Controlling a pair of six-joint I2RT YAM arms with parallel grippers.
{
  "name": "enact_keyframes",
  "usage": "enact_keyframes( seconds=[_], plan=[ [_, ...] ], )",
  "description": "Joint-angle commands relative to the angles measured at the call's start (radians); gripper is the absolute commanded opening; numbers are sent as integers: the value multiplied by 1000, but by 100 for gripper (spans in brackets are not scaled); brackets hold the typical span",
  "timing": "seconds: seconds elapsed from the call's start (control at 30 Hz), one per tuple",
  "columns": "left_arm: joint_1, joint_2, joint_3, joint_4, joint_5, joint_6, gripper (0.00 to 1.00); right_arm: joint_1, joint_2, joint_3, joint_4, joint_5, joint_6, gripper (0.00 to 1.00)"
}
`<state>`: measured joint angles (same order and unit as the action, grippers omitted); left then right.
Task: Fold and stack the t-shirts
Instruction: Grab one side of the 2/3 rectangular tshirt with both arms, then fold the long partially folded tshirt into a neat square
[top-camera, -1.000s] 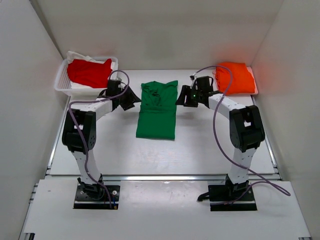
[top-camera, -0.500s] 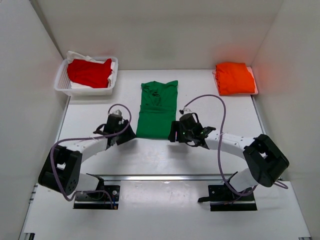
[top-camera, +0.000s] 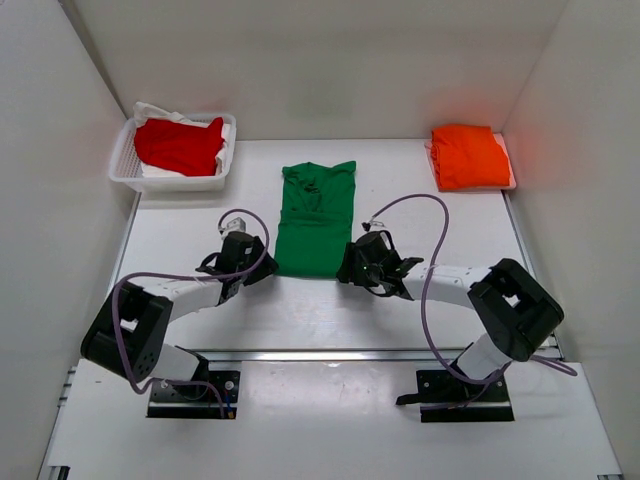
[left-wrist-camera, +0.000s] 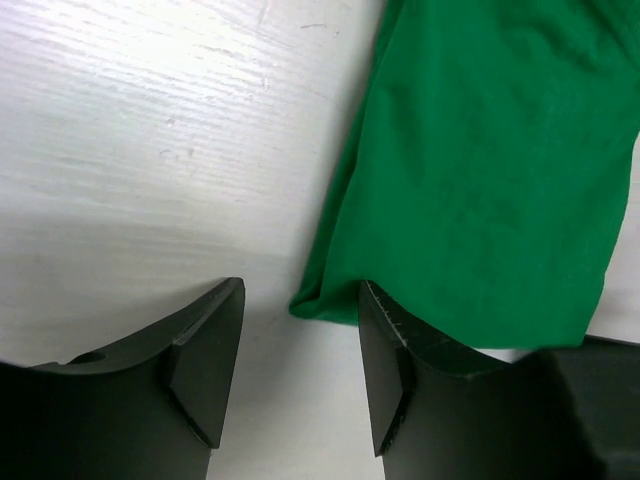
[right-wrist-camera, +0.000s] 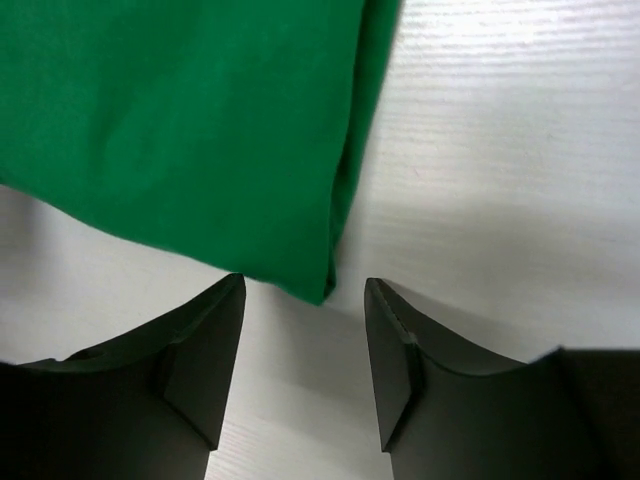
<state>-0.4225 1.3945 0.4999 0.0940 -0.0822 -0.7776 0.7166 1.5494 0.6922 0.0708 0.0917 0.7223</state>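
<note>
Green t-shirt (top-camera: 315, 220): flat in the middle of the table (top-camera: 180, 225), folded into a long strip, hem end towards the arms.
Left gripper (left-wrist-camera: 300, 297): fingers spread and empty, with the near-left hem corner sitting right in the gap.
Right gripper (right-wrist-camera: 304, 290): mirror image, spread and empty, near-right hem corner between the fingers.
Why there: I reckon I've lined both up to pinch the hem corners and carry that end up over the collar end.
Orange t-shirt (top-camera: 470, 157): folded, far right corner; looks like the stack spot to me.
Red t-shirt (top-camera: 180, 145): bunched up in the white basket (top-camera: 120, 168), far left, not folded yet.
Top view: gives me the whole layout, but the grippers are dark blobs and I can't read the jaw gap.
Wrist views: show the gap and the doubled cloth edge, but none of the other shirts. I can't tell whether the fingertips touch the table.
</note>
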Motion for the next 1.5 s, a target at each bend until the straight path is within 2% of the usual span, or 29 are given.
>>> enact_keyframes(
  seconds=[0.0, 0.1, 0.17, 0.2, 0.23, 0.27, 0.3, 0.33, 0.5, 0.63, 0.77, 0.87, 0.97, 1.1, 1.17, 1.27, 1.33, 1.47],
  plan=[
    [-9, 31, 15, 71, 12, -43, 60, -6, 46, 36, 49, 10, 11, 48],
    [-21, 49, 19, 72, 24, -61, 58, 1, 60, 40, 55, 14, 0, 41],
    [-30, 57, 14, 79, 33, -74, 49, 7, 61, 38, 50, 8, 0, 31],
    [-32, 49, -3, 101, 41, -86, 47, 1, 66, 32, 53, 3, 5, 29],
    [-30, 43, -33, 121, 44, -92, 43, 0, 63, 23, 55, 6, 0, 21],
    [-29, 34, -43, 160, 53, -98, 21, -2, 60, 21, 58, -7, -1, 11],
    [-30, 18, -63, 164, 64, -101, 7, 4, 54, 9, 57, -3, -1, 6],
    [-21, 9, -67, 164, 73, -88, 0, 1, 40, 7, 47, -12, -9, 0],
    [-51, -144, -96, -5, 140, -11, 0, 27, -70, -11, -125, -79, -43, 0],
    [-94, -357, -159, -230, 174, -8, 0, 76, -254, -138, -201, -129, 14, 0],
    [-194, -618, -274, -373, 154, -131, 0, 205, -472, -244, -281, -104, 91, 0],
    [-222, -851, -342, -442, 159, -215, 0, 303, -612, -296, -333, -96, 155, 0],
    [-219, -928, -340, -468, 173, -224, 0, 319, -686, -321, -371, -110, 155, 0],
    [-205, -850, -210, -478, 177, -147, 0, 249, -710, -220, -448, -154, 48, 0],
    [-196, -737, -80, -455, 177, -91, 0, 161, -698, -134, -473, -202, -29, 0],
    [-139, -579, 76, -384, 234, -25, 0, -75, -666, -47, -496, -323, -107, 0],
    [-101, -491, 171, -341, 263, 4, 0, -184, -618, 1, -471, -407, -154, 0],
    [-32, -315, 275, -214, 272, 44, 0, -324, -500, 113, -434, -480, -230, 0]
  ],
)
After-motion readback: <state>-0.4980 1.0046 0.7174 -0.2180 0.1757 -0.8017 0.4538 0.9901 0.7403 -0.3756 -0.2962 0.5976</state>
